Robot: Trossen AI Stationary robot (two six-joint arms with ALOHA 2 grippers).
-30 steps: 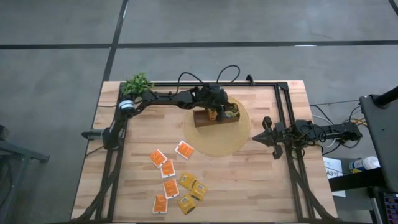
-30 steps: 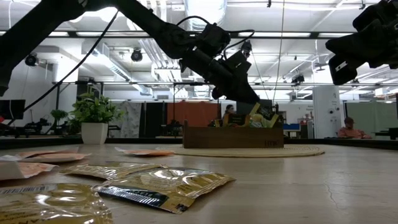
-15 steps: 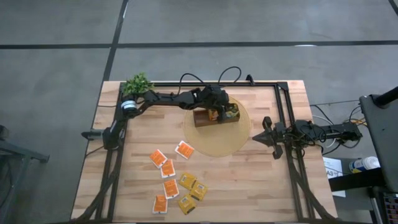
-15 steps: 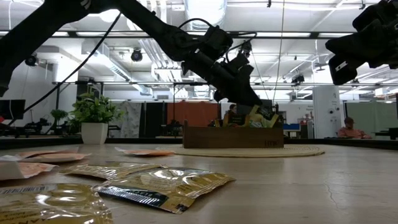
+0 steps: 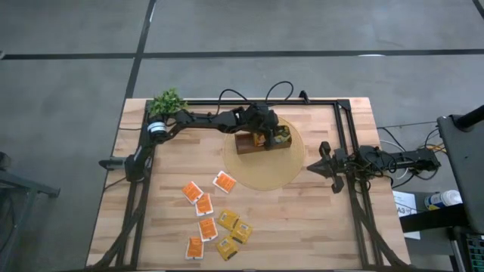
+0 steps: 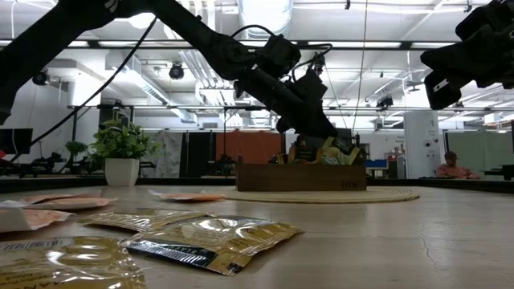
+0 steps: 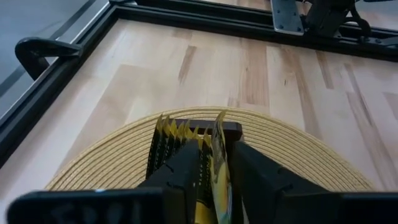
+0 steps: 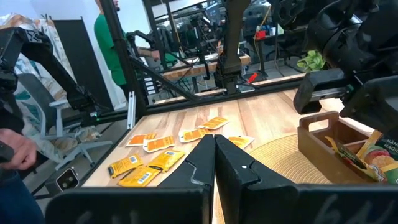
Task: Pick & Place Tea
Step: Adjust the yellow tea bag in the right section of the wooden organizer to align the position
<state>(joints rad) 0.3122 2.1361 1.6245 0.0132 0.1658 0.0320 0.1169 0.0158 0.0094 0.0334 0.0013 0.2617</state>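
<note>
Even overhead light, blurred low-view foreground

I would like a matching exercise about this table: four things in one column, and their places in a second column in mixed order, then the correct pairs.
Things:
1. wooden box
2. potted plant
3. right gripper
4. loose tea sachets

Places:
A. far left corner of the table
B. spread flat on the bare wood, near side
C. on the round woven mat
D. beside the mat's right edge

Pairs: 1-C, 2-A, 3-D, 4-B

My left gripper (image 5: 269, 138) hides the wooden box's (image 5: 248, 145) middle from above. Sachet (image 7: 219, 163) runs off frame between its fingers.
</note>
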